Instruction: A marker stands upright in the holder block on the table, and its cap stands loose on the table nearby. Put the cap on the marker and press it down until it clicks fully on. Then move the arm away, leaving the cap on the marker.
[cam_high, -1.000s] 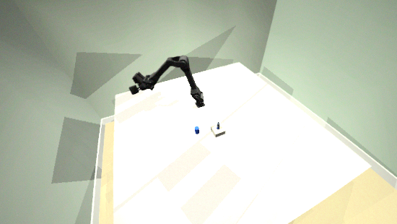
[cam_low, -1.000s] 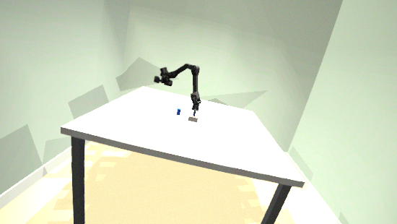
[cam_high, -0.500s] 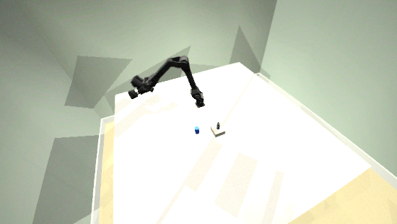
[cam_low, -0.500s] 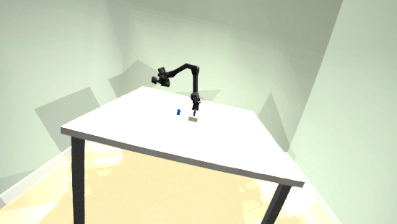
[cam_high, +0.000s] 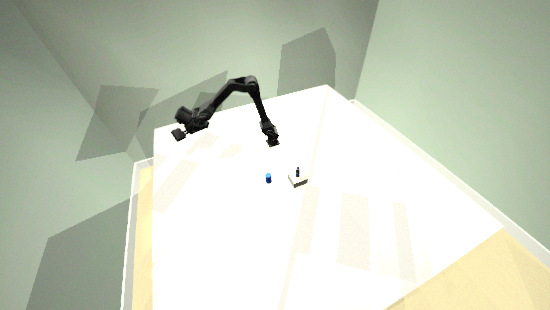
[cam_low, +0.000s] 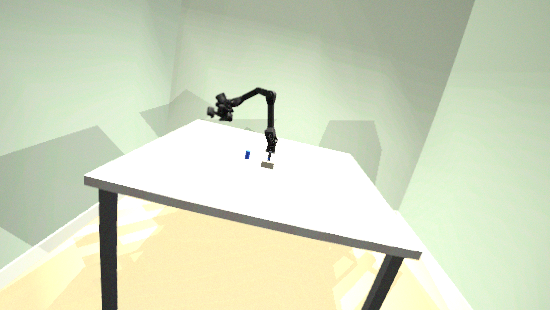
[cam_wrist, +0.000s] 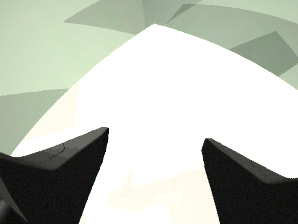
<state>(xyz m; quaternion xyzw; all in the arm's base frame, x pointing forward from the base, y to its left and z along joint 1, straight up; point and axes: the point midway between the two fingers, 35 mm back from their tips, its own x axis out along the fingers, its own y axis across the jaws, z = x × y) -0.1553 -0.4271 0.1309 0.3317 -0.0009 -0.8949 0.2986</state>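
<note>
The gripper (cam_high: 272, 143) (cam_low: 270, 150) (cam_wrist: 157, 139) is open, and in the wrist view its two fingers stand well apart, with nothing held between them. It hangs above the table (cam_high: 215, 240) (cam_low: 240, 192) (cam_wrist: 155, 75), pointing sideways. In the top view, the cap (cam_high: 268, 178) (cam_low: 247, 155) stands on the table at about four o'clock from the gripper, apart from it. The block (cam_high: 299, 183) (cam_low: 267, 165) is near the cap, at three o'clock from it, and these two do not touch. The marker (cam_high: 297, 172) (cam_low: 269, 157) stands upright in the block, at about four o'clock from the gripper. In the exterior view, the cap is at ten o'clock from the block
</note>
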